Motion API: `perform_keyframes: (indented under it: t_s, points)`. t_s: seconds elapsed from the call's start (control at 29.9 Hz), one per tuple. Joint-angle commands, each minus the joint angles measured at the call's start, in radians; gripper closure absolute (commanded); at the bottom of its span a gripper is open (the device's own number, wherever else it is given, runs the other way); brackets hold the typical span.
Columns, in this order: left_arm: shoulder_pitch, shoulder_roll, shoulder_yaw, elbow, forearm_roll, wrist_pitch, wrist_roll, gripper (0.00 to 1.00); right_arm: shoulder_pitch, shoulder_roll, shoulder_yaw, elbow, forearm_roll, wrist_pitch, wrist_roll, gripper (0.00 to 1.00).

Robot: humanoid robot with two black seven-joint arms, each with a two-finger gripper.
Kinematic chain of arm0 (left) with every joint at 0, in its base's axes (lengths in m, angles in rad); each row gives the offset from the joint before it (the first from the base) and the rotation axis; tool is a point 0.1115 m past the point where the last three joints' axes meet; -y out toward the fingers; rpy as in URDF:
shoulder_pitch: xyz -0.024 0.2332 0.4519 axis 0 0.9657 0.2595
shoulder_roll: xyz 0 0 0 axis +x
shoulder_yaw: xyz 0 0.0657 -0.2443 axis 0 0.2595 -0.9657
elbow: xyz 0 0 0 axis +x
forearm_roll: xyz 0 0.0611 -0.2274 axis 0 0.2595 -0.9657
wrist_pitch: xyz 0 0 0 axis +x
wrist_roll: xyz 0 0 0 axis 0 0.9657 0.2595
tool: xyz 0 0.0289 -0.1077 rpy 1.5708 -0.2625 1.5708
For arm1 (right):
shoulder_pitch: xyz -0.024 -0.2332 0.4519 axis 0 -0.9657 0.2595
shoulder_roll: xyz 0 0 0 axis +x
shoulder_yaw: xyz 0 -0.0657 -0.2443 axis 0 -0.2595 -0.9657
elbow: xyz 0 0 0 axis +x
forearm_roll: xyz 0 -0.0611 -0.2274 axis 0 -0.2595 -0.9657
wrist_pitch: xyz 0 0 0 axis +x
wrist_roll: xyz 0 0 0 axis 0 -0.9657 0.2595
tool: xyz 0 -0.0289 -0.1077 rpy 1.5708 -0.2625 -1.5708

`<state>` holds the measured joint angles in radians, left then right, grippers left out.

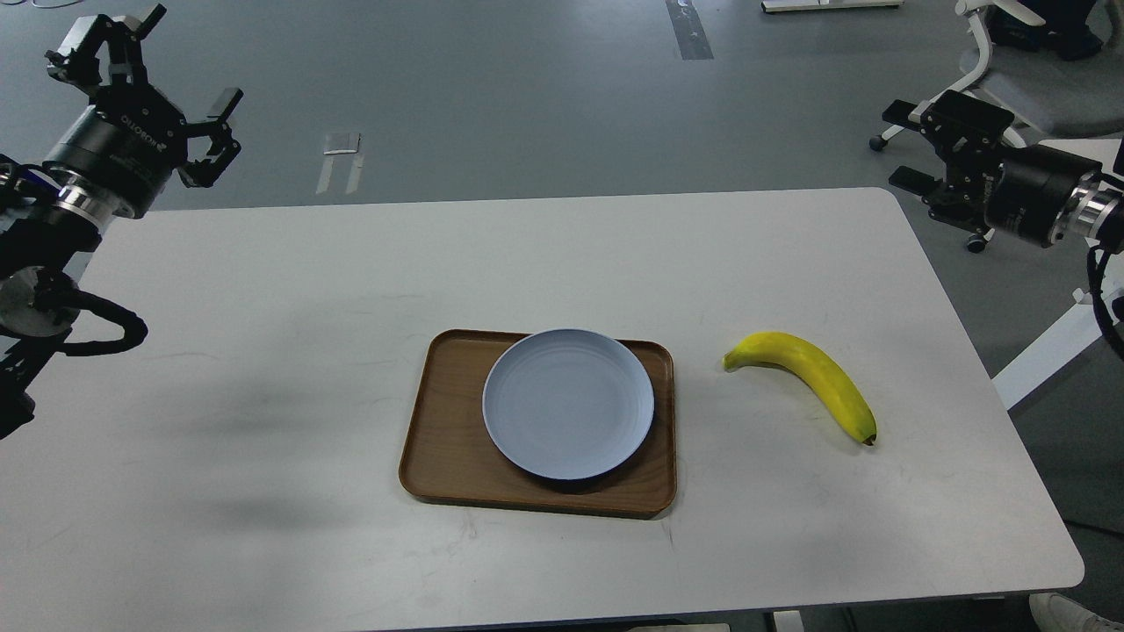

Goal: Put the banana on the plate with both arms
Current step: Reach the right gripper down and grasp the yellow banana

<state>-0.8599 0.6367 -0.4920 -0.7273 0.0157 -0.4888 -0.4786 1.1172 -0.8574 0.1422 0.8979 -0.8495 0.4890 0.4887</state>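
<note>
One banana [806, 379] lies on the white table [263, 351], right of one plate [568, 404] on one wooden tray [439, 456]. Two grippers: left gripper [145, 79] spread empty; right gripper [944, 149] also spread.

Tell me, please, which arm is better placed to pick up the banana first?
The right. The banana lies right of the plate, on the right gripper's side; the left gripper hangs beyond the table's far-left corner, across the tray.

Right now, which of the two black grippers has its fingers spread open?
The left black gripper: fingers clearly splayed. The right black gripper is spread open too.
</note>
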Motion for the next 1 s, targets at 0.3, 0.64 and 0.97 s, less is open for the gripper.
perform_keyframes:
  t_s: [0.3,0.64,0.97]
  points:
    - [0.004,0.009,0.000,-0.003,0.000,0.000,-0.008,0.02,0.210,0.103,-0.443,0.078,-0.649,0.000,0.000,0.00]
    - [0.031,0.008,0.000,-0.003,0.001,0.000,-0.009,0.02,0.173,0.208,-0.573,-0.028,-0.677,0.000,0.000,0.00]
    - [0.047,0.009,0.000,-0.003,0.000,0.000,-0.009,0.02,0.121,0.296,-0.573,-0.100,-0.675,0.000,0.000,0.01]
